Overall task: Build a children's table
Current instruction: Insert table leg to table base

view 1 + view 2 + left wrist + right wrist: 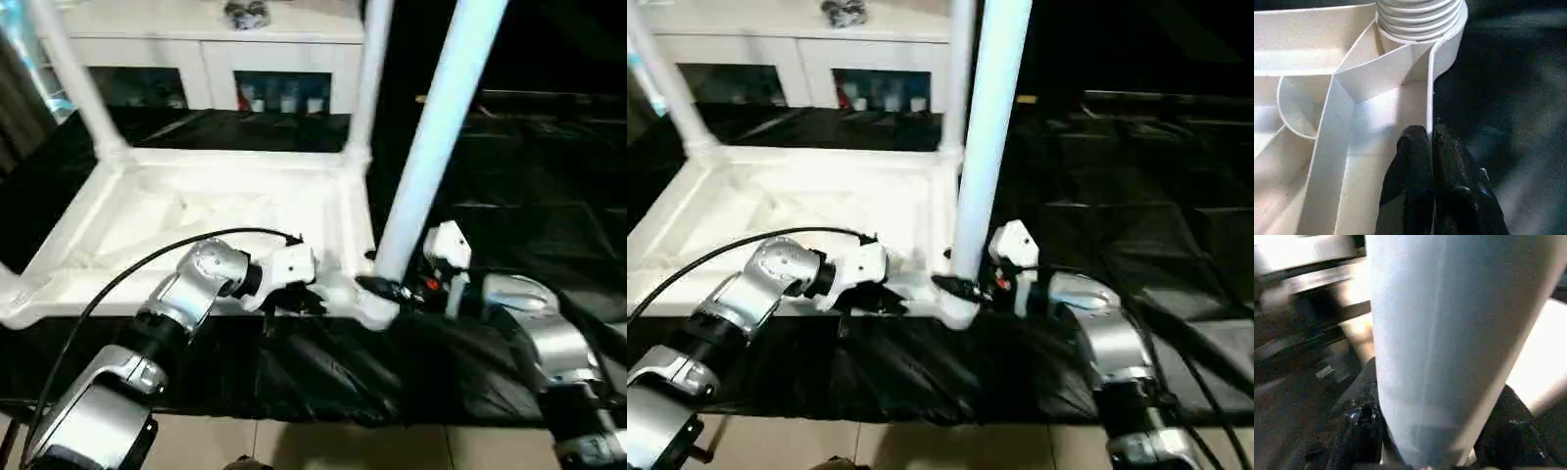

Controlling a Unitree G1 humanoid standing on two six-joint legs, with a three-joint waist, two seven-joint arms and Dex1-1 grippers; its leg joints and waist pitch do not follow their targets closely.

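The white tabletop (196, 220) lies upside down on the black work table, ribbed underside up. Two white legs stand in its far corner sockets, one at the far left (73, 83) and one at the far right (366, 88). A third leg (441, 127) rises tilted from the near right corner socket (375, 309); its ribbed base (1420, 19) shows in the left wrist view. My right gripper (388, 288) is shut on this leg just above the socket, one finger (1359, 431) on each side. My left gripper (1431, 142) is shut on the tabletop's thin near rim (1428, 103), beside that socket.
The black cover (519, 196) spreads wide to the right of the tabletop and hangs wrinkled over the front edge. A white glass-door cabinet (274, 59) stands behind the table. A black cable (127, 274) loops over my left forearm. Tiled floor (343, 446) shows below.
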